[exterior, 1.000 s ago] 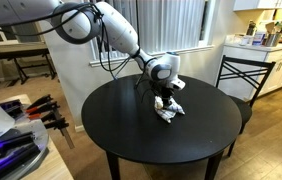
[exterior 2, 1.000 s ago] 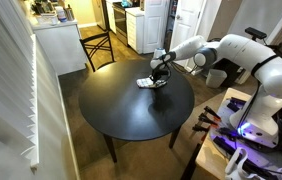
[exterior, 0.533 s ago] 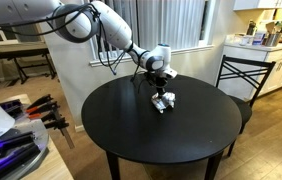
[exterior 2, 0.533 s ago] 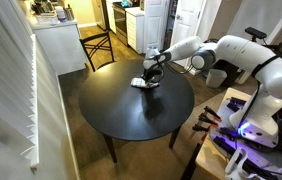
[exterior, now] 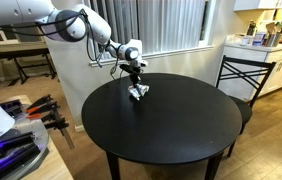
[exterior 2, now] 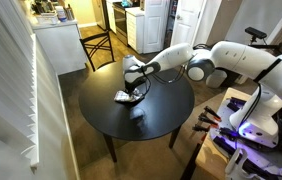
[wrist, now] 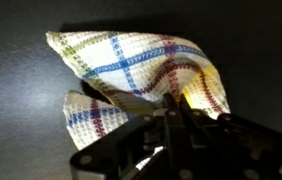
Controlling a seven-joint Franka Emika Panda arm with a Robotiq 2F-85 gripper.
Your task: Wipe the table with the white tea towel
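- You had the end effector [exterior: 136, 81] clenched on the tea towel [exterior: 138, 92]. In the wrist view its fingers [wrist: 153, 128] pinched a bunched fold at about 5 o'clock of the cloth.
- The tea towel, white with coloured check stripes, hung crumpled from the end effector, just above the desk [exterior: 181, 135]. In an exterior view it was toward 10 o'clock of the round top, close to the rim.
- In the wrist view most of the cloth spread away from the pinch toward 10 o'clock, against the dark surface. I judge that you gripped one edge so the rest could trail and act as a wiping pad.
- The arm came in over the 10 o'clock rim and rose with the cloth. I read that as lifting the towel rather than pressing it to the desk.
- The broad stretch of desk from the centre out to 4 o'clock lay beyond the towel. My judgement is that the wiping was under way, with much surface left to cover.
- There were two risks: the bunched cloth would touch only a small patch, and a pinch so near the edge could slip under drag.
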